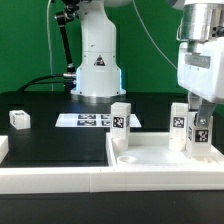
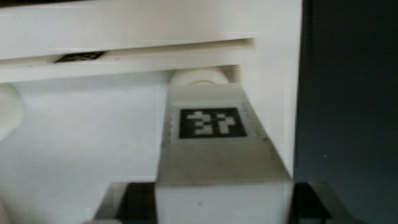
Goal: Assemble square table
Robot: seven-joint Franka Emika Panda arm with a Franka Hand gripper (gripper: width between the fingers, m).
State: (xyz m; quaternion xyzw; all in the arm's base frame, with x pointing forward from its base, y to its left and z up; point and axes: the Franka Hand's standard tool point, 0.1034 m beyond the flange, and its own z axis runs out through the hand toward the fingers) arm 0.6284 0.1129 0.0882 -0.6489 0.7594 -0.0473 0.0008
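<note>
Exterior view, arm: the white robot arm (image 1: 97, 45) stands on its base at the back of the black work surface (image 1: 50, 140). Its wrist comes down from the top edge at the exterior view's right, pointing straight down.
Gripper: the two-finger gripper (image 1: 198, 118) hangs vertical over the right part of the table top, its jaws pinched on a leg.
Held leg: this small white block with black-and-white tags, the held leg (image 1: 183, 124), is upright with its lower end down at the tray floor. I cannot tell whether it is seated.
Wrist view: the held leg (image 2: 214, 125) runs up from between the dark fingers (image 2: 125, 200) of the gripper (image 2: 217, 195), one tag facing the camera.
Table top: the white plastic square table top (image 1: 150, 155) with a raised rim lies at the exterior view's near right, just behind the long white rail (image 1: 50, 180).
Second leg: a similar white tagged block, the second leg (image 1: 120, 118), stands upright at the tray's far left corner.
Third leg: another white block, the third leg (image 1: 20, 118), sits on the black surface at the exterior view's left, well apart.
Marker board: the flat white marker board (image 1: 88, 120) lies in front of the arm's base.
</note>
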